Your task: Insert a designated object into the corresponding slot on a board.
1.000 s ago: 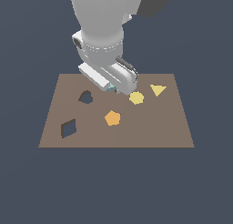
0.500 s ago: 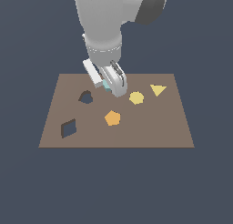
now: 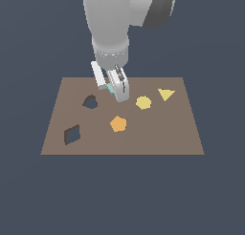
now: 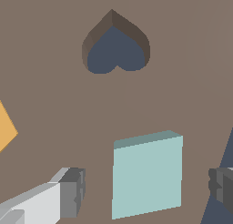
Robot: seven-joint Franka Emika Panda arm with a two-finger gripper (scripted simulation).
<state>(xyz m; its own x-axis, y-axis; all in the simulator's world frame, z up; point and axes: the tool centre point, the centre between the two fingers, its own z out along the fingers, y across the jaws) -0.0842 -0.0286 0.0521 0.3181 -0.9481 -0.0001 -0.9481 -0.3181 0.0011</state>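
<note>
The gripper [image 3: 114, 88] hangs over the board [image 3: 182, 133] in the upper middle of the exterior frame, its fingers [image 4: 68, 193] spread wide around the teal piece [image 4: 146, 175], not gripping it. The diamond slot [image 3: 72, 134] at lower left is unfilled; grasp, carry and insertion remain.

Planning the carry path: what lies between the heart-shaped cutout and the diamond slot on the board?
Nothing: only bare brown board separates the heart-shaped cutout from the diamond slot, as the exterior view shows.
</note>
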